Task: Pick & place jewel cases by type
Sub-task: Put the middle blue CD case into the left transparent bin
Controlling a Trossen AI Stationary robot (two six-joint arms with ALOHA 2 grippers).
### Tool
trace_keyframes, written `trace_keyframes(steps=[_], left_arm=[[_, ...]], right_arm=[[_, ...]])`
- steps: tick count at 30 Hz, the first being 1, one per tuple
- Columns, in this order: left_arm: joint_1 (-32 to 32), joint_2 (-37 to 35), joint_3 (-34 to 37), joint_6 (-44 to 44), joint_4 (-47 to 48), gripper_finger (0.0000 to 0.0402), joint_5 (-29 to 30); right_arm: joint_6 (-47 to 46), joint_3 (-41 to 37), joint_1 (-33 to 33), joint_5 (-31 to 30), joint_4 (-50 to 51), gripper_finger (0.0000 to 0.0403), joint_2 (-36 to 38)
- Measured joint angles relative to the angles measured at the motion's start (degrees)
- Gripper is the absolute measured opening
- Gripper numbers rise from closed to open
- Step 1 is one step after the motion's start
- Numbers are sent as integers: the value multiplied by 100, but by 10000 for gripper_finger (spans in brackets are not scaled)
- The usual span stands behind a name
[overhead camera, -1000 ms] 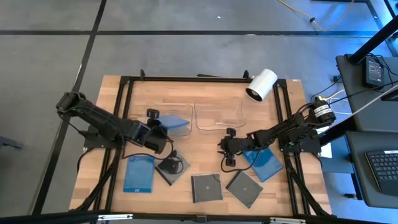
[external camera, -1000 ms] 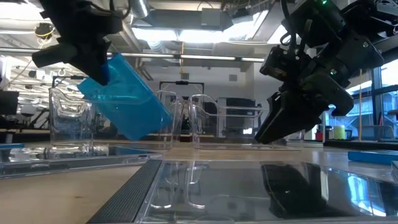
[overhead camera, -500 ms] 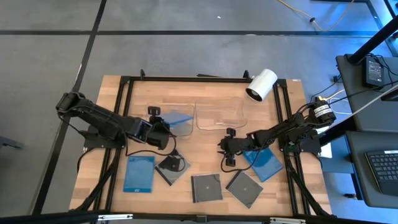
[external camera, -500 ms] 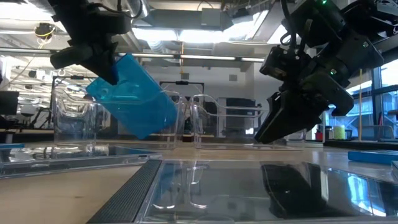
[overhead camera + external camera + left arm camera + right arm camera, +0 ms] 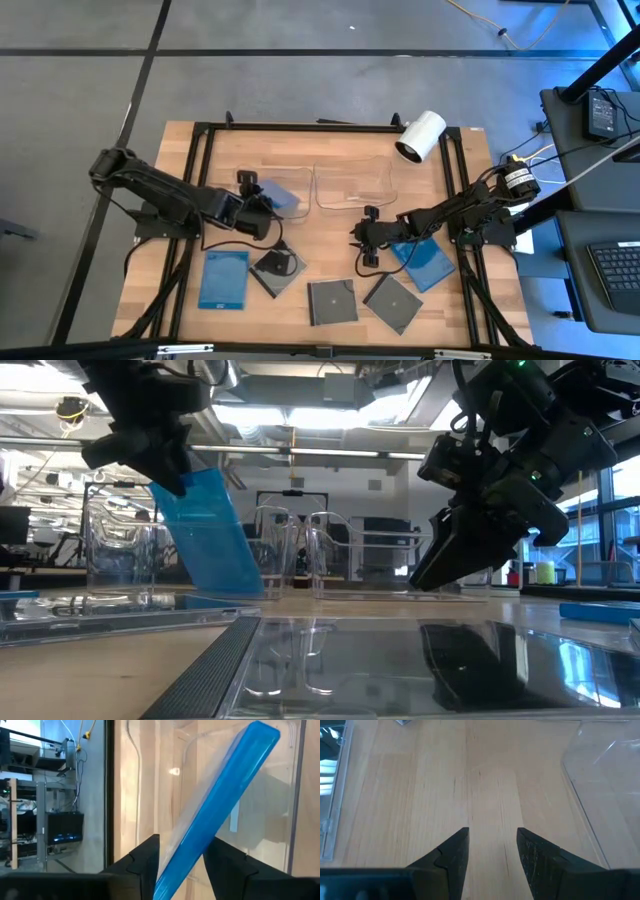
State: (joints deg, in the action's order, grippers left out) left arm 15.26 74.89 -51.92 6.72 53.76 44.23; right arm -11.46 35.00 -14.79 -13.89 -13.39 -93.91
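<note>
Left pincer (image 5: 181,865) — fingers parted on either side of a blue case (image 5: 220,795) that stands tilted inside the left clear tray (image 5: 290,205), its lower edge on the tray floor; whether they still touch it cannot be told. Right pincer (image 5: 492,852) — half open and empty, above bare tabletop (image 5: 420,795) near the right clear tray (image 5: 350,185).

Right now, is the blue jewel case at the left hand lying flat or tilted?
Tilted. The blue jewel case leans steeply, lower edge down in the clear tray, upper edge between the left hand's parted fingers.
</note>
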Motion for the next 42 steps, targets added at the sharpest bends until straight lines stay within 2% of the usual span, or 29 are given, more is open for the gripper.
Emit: trace_keyframes(steps=[22,26,29,34,42], left_arm=[[12,-170,0,43,-288,144,-194],[12,-169,0,-266,-302,141,-347],[12,-168,0,-340,-322,118,-353],[12,-168,0,-699,-325,45,-601],[11,-211,-73,-754,-317,40,-579]], right_arm=[[-2,4,0,-2,0,170,2],[-2,4,0,-3,-1,170,2],[-20,4,0,-4,-2,170,2],[-20,4,0,-4,-7,170,2],[-21,4,0,-9,-9,170,2]])
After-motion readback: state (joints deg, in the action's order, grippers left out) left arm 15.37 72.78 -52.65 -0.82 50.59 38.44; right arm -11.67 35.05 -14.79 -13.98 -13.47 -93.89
